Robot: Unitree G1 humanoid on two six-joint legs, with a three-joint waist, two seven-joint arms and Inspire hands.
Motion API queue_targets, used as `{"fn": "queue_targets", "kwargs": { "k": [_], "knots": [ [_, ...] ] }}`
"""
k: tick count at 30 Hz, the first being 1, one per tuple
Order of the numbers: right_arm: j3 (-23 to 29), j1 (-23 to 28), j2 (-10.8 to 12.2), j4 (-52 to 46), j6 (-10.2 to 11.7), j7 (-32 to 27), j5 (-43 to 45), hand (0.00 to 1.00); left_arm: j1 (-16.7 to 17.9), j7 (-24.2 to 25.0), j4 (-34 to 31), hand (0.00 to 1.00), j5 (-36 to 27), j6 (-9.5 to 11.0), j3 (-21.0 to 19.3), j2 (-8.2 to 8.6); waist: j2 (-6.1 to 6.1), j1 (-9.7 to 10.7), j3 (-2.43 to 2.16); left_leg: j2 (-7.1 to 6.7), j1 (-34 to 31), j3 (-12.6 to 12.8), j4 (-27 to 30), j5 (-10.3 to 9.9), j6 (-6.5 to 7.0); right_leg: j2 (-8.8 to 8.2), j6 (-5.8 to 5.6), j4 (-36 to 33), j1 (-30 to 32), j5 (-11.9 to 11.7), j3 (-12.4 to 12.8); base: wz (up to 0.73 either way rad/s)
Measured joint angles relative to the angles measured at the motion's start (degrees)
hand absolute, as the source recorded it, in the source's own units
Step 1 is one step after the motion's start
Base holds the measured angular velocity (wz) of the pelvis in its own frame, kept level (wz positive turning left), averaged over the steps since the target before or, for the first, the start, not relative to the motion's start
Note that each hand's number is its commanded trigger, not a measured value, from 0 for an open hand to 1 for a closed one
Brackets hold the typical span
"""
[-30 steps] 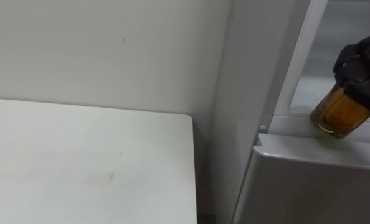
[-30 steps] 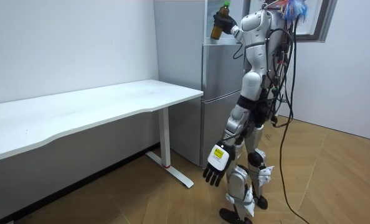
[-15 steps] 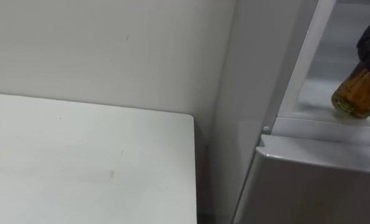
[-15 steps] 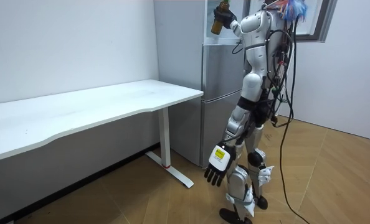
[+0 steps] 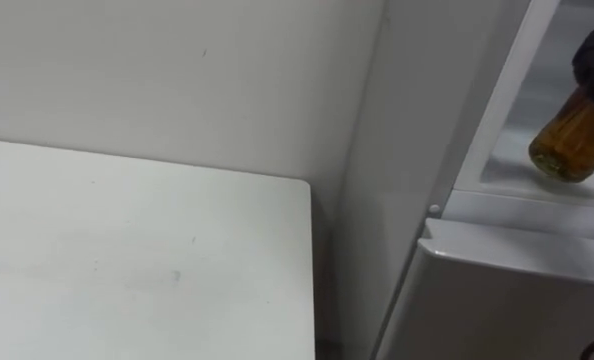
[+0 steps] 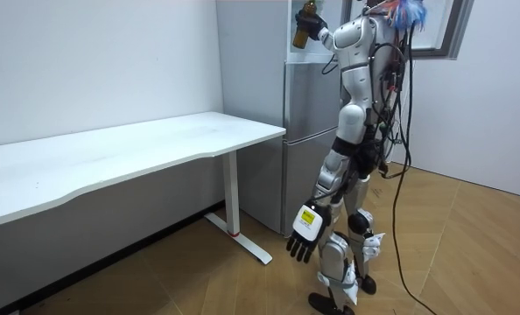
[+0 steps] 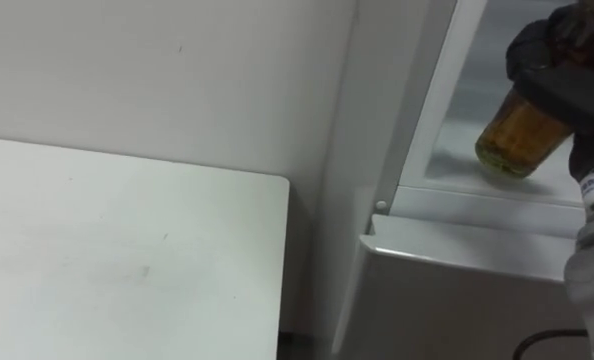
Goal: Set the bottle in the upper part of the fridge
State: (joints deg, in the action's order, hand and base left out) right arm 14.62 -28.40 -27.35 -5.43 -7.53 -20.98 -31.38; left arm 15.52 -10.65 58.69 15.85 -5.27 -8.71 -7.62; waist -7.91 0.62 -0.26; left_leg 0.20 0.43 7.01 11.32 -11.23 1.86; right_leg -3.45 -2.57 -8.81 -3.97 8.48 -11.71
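An amber bottle hangs tilted just above the shelf of the open upper fridge compartment, its base towards the shelf. My right hand, black-fingered, is shut round the bottle's middle, and its upper part shows above the hand. In the room view I stand facing the fridge with the right arm raised high, holding the bottle at the compartment's opening. My left hand hangs by my thigh, fingers relaxed and holding nothing.
The shut lower fridge door lies under the compartment's sill. A white table stands to the left of the fridge against the wall, its right edge close to the fridge's side. Wooden floor lies behind me.
The right hand has lifted the bottle off the sill's level and carried it a little further into the upper compartment. The left hand has not moved.
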Motion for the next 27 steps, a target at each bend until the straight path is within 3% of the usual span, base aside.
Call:
{"fn": "queue_targets", "kwargs": {
  "k": [8, 12, 16, 20, 22, 27],
  "knots": [
    [0.0, -4.9, -0.4, 8.7, -0.1, 1.2, -1.0, 1.0, 0.2, 1.1, -2.4, 0.0, 0.1, -1.2, -0.1, -0.17, -0.33, 0.0, 0.18, -0.06, -1.0, -0.1, 0.3, 0.0, -0.02, 0.03, 0.0, -0.1, 1.0, 0.0, 0.0, 0.0],
    [-1.2, -5.6, -2.5, 11.0, 0.0, 3.3, -1.7, 1.0, -0.1, 1.3, -3.5, 0.0, 0.1, -1.9, 0.0, -0.19, -0.43, -1.0, 0.15, -0.07, -0.9, -0.1, 0.4, 0.0, -0.02, 0.06, 0.0, -0.1, 0.8, 0.0, -0.1, 0.0],
    [-4.4, -9.3, -3.0, 15.3, -0.1, 5.2, -1.5, 1.0, 0.1, 1.2, -3.4, 0.0, 0.0, -2.3, 0.0, -0.45, -0.73, -1.1, 0.2, -0.05, -0.8, -0.3, 0.5, 0.0, -0.02, 0.05, 0.0, -0.1, 0.7, 0.0, -0.5, 0.01],
    [-5.4, -9.8, -3.7, 16.1, -0.1, 6.6, -1.5, 1.0, 0.2, 1.2, -3.5, 0.0, 0.1, -3.0, 0.0, -0.53, -0.77, -1.1, 0.2, -0.01, -0.9, -1.3, 0.6, 0.0, -0.02, -0.04, 0.0, 0.0, 0.4, 0.0, -1.4, 0.13],
    [-5.5, -9.8, -5.1, 17.7, -0.1, 7.0, -1.4, 1.0, 0.6, 1.2, -3.5, 0.0, 0.0, -3.3, 0.0, -0.78, -0.79, -1.0, 0.2, -0.04, -0.9, -2.2, 0.6, 0.0, -0.02, -0.12, 0.0, 0.0, 0.0, 0.0, -2.7, 0.17],
    [-6.6, -11.1, -6.4, 20.4, -0.1, 7.4, 2.2, 1.0, 0.6, 1.2, -3.5, 0.0, 0.0, -3.4, 0.0, -1.37, -0.97, -1.3, 0.12, -0.12, -1.2, -2.4, 0.9, 0.0, -0.02, -0.07, 0.0, -0.1, 0.0, 0.0, -2.8, 0.02]
  ]
}}
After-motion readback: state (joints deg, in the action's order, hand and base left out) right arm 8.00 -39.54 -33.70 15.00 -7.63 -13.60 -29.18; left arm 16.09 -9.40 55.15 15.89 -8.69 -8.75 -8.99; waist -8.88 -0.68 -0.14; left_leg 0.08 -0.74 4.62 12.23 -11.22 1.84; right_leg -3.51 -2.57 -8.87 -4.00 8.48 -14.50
